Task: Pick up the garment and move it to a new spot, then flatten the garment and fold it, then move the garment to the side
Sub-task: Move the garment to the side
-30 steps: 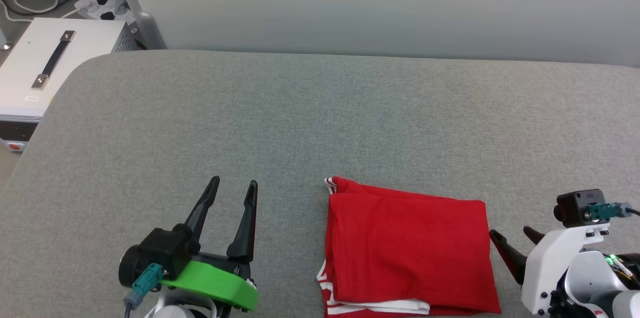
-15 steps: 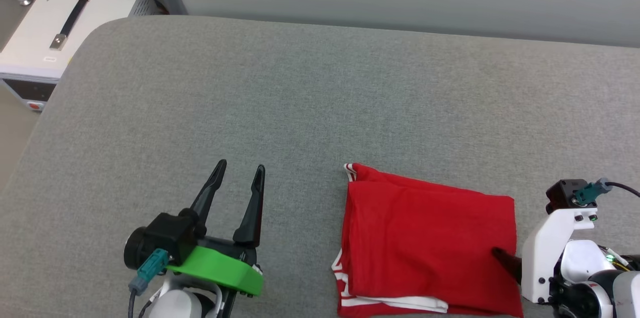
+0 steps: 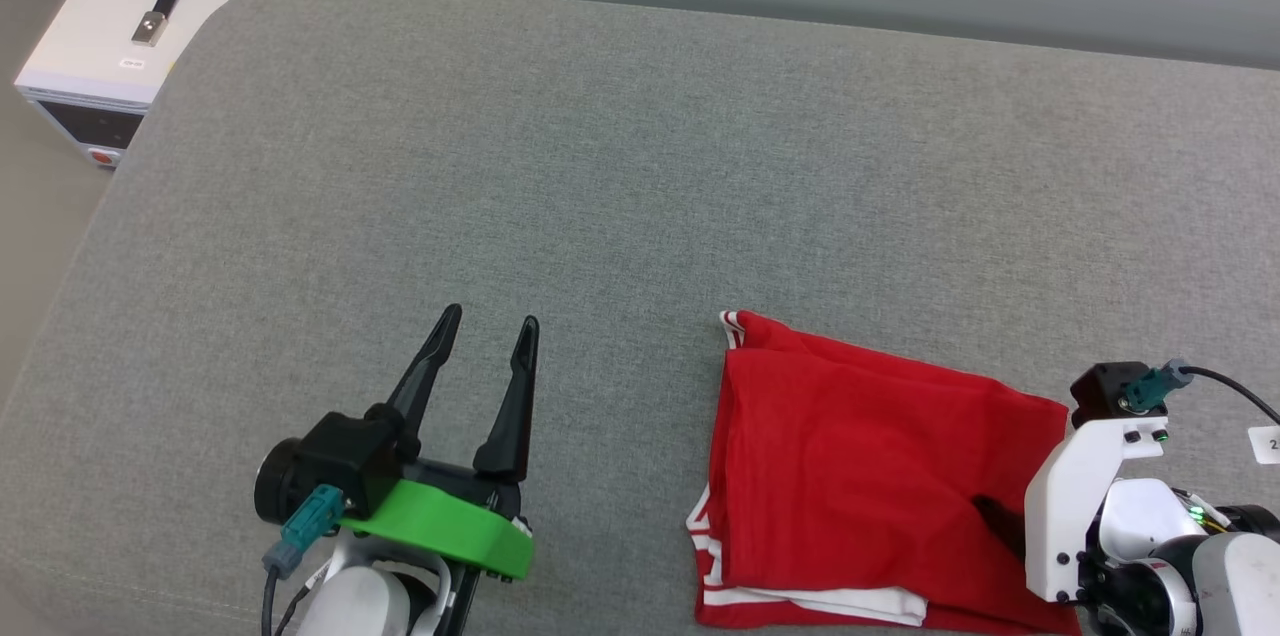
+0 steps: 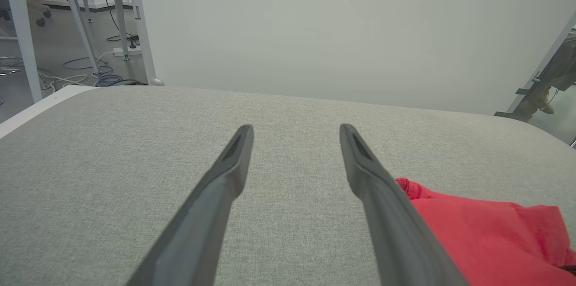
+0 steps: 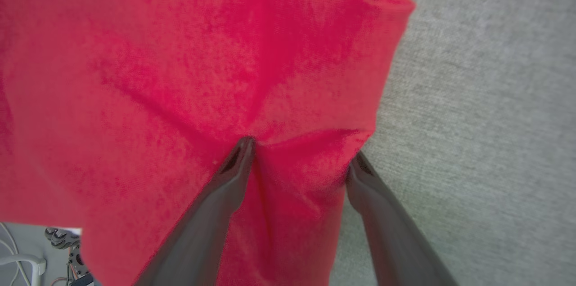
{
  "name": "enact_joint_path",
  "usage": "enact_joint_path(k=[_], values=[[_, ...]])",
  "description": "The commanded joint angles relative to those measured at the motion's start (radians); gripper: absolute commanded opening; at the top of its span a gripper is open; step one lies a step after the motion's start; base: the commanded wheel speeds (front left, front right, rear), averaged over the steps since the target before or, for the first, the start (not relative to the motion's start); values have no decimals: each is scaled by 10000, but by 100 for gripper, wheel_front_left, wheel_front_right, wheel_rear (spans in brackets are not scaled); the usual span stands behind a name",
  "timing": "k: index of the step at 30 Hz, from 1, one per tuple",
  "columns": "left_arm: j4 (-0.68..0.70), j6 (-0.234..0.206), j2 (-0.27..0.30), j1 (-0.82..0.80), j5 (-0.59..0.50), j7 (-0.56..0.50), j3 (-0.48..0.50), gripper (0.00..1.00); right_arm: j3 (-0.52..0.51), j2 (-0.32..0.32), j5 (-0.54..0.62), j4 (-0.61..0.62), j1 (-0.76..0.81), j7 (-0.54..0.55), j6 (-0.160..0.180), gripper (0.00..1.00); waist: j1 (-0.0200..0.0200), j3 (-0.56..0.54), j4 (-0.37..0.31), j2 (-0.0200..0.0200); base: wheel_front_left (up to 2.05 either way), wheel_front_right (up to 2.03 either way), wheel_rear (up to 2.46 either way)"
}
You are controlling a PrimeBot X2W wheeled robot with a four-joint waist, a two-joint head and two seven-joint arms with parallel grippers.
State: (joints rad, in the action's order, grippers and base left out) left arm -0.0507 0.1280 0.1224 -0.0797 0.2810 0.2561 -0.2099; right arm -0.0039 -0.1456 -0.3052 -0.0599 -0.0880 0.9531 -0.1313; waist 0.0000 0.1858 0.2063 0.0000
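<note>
Two tools gape: left tool (image 3: 492, 316) aside, right tool (image 5: 301, 149) seemingly straddling garment (image 3: 860, 476) edge.

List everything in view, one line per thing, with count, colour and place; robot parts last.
garment: one, red with white striped trim, folded on the table's near right.
table: one, grey fabric top, under the garment.
box: one, white with black handle, off the table's far left corner.
cables: several, white and blue, on the floor.
left gripper: one, dark fingers, open over bare table.
right gripper: one, dark fingers, open, tips at the garment's right edge.
</note>
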Motion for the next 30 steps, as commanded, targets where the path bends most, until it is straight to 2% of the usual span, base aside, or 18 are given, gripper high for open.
enact_joint_path(k=[1, 2, 11, 17, 23, 24, 25, 30], values=[[-4, 27, -64, -212, -89, 57, 23, 100, 322, 44, -31, -396, 106, -14, 6, 7, 0, -12, 3, 0, 0, 0, 0], [-30, 27, -67, -201, -92, 57, 35, 100, 485, -24, -88, -505, 106, -188, 6, 0, 0, -56, -10, 0, 0, 0, 0], [-70, 27, -30, -75, -62, 57, 13, 100, 1091, -860, 228, -286, -351, -1427, 6, 0, 0, -382, -429, 0, 0, 0, 0], [-46, 27, 56, -59, -26, 57, -170, 100, 2109, -2063, 593, 331, -768, -1916, 6, 0, 0, -392, -1229, 0, 0, 0, 0], [16, 27, 147, -222, -93, 57, -510, 100, 3320, -3877, 680, 995, -1393, -1985, 6, 0, 0, -53, -2395, 0, 0, 0, 0], [76, 27, 193, -379, -144, 57, -694, 100, 3680, -4665, 695, 1118, -1694, -2084, 6, 0, 0, 216, -2806, 0, 0, 0, 0], [103, 27, 221, -471, -170, 57, -788, 100, 3856, -5058, 691, 1142, -1841, -2167, 6, 0, 0, 371, -3008, 0, 0, 0, 0], [229, 27, 381, -928, -348, 57, -1266, 100, 4337, -6532, 738, 941, -2449, -2837, 6, 0, 0, 1113, -3763, 0, 0, 0, 0]])
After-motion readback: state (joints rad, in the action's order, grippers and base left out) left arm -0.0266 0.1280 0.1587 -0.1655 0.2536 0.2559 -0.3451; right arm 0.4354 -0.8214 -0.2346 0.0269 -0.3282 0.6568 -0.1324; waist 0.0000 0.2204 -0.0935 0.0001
